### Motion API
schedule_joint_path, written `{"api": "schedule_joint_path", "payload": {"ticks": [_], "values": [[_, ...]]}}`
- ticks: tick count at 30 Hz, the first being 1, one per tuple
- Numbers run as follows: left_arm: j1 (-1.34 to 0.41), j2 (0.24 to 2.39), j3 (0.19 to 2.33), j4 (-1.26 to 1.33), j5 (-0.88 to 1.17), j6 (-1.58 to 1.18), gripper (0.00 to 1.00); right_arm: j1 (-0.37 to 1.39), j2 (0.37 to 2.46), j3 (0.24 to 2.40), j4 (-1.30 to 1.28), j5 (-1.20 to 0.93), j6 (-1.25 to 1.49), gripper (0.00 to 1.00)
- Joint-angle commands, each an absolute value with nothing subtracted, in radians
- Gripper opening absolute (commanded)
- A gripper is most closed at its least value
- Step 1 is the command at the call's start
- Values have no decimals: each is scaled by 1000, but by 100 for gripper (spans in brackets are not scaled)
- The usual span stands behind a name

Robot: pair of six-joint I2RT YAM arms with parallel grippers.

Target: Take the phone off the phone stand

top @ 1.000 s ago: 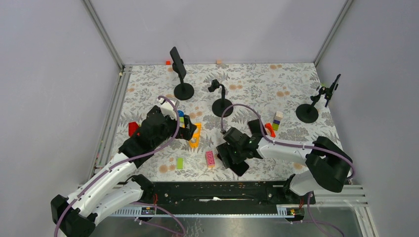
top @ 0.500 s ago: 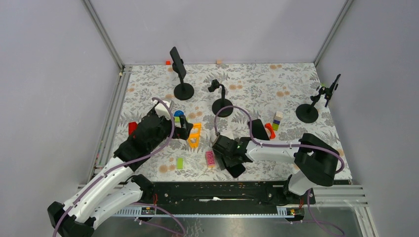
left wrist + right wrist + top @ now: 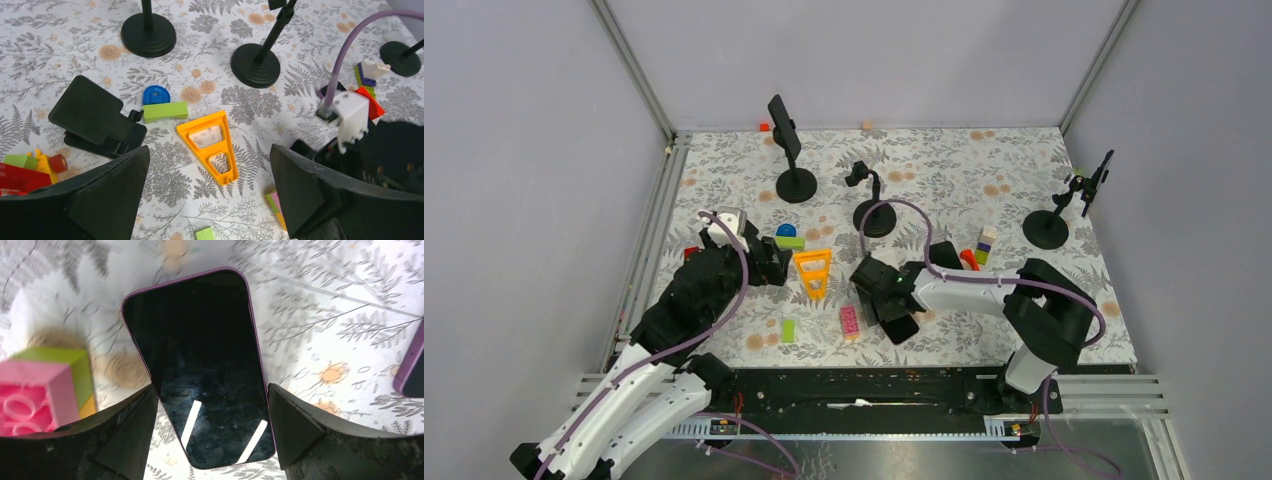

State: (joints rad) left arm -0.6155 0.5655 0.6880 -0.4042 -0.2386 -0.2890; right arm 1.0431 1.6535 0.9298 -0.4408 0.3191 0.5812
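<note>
A dark phone with a purple rim (image 3: 200, 355) lies flat, screen up, on the floral table (image 3: 984, 180). My right gripper (image 3: 212, 395) is shut on the phone, with one finger pressed against each long edge. In the top view this gripper (image 3: 889, 300) stands over the phone (image 3: 902, 327) near the front middle. An empty phone stand (image 3: 874, 217) stands just behind it. My left gripper (image 3: 209, 155) hangs open above an orange triangle piece (image 3: 212, 142), holding nothing.
Two more stands (image 3: 796, 185) (image 3: 1046, 230) each hold a phone (image 3: 784, 128) (image 3: 1102, 170). Another phone (image 3: 944, 255) lies flat behind the right gripper. Toy blocks (image 3: 849, 322) (image 3: 789, 330) (image 3: 984, 245) are scattered about. A black folded holder (image 3: 92, 117) lies left of the green block (image 3: 165, 111).
The right gripper has closed onto the flat phone and shifted toward the back with it. The left arm has pulled back to the left, uncovering the rest of the orange triangle.
</note>
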Motion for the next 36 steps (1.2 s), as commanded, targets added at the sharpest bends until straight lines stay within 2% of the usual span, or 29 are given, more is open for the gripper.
{"api": "schedule_joint_path", "payload": {"ticks": [1, 5, 10, 13, 15, 18, 22, 31, 36], "values": [[-609, 551, 721, -431, -290, -300, 99, 925, 1676, 953, -466, 321, 548, 51], [-609, 548, 704, -438, -273, -318, 99, 819, 1687, 968, -465, 327, 526, 51], [-609, 538, 691, -436, -277, -333, 99, 744, 1732, 1014, -480, 338, 522, 56], [-609, 538, 689, -436, -277, -333, 99, 731, 1762, 1053, -501, 346, 517, 66], [-609, 543, 686, -436, -267, -329, 99, 732, 1757, 1070, -517, 346, 523, 79], [-609, 554, 676, -435, -255, -332, 99, 731, 1717, 1061, -517, 346, 525, 92], [-609, 569, 666, -413, -245, -348, 99, 732, 1627, 1049, -536, 357, 508, 99], [-607, 595, 693, -382, -242, -362, 99, 731, 1427, 1054, -586, 320, 489, 100], [-567, 644, 781, -368, -129, -386, 99, 730, 1330, 1035, -609, 336, 468, 100]]}}
